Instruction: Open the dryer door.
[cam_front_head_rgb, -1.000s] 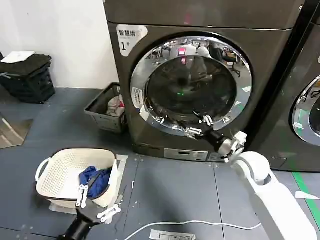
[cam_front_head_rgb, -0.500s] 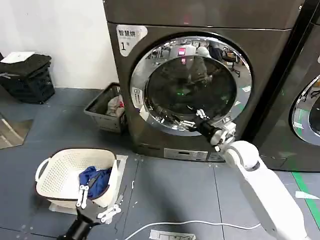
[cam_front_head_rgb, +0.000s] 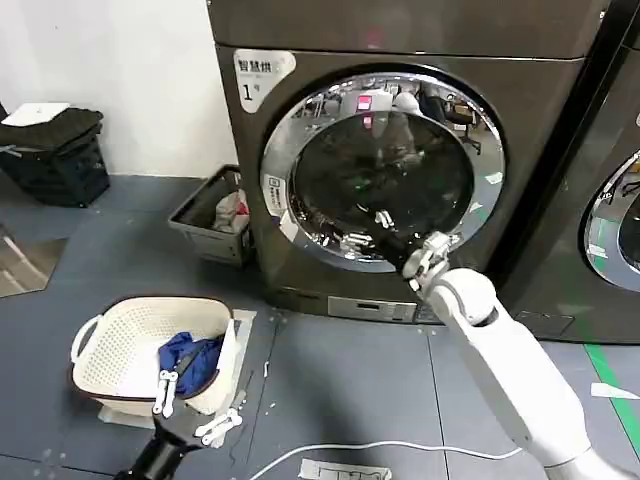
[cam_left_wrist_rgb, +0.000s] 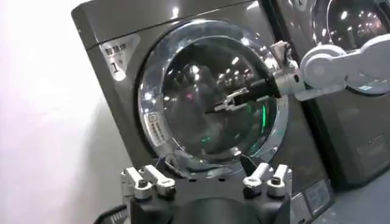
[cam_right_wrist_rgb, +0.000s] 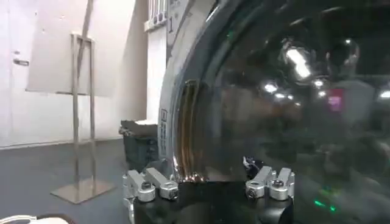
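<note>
The dryer (cam_front_head_rgb: 400, 30), dark bronze-grey with a white "1" label (cam_front_head_rgb: 262, 72), stands ahead with the dryer door (cam_front_head_rgb: 385, 165) lying flat against its front. Its chrome rim carries a small white sticker (cam_front_head_rgb: 273, 195). My right gripper (cam_front_head_rgb: 362, 228) is open, reaching in front of the lower part of the dark glass, just above the bottom rim. In the right wrist view the glass (cam_right_wrist_rgb: 286, 91) and rim (cam_right_wrist_rgb: 183, 122) loom close beyond the open right gripper (cam_right_wrist_rgb: 208, 178). My left gripper (cam_front_head_rgb: 190, 408) hangs low and open by the white basket; its wrist view shows the door (cam_left_wrist_rgb: 201, 73) and the right gripper (cam_left_wrist_rgb: 222, 105).
A white laundry basket (cam_front_head_rgb: 100, 335) holding blue cloth sits on the floor at front left. A grey basket (cam_front_head_rgb: 200, 215) stands against the dryer's left side, black crates (cam_front_head_rgb: 55, 155) by the wall. A blacker machine (cam_front_head_rgb: 610, 230) adjoins on the right. A white cable (cam_front_head_rgb: 380, 447) crosses the floor.
My right gripper has moved left and up, from off the door's lower right rim to in front of the lower glass. The left arm has stayed put.
</note>
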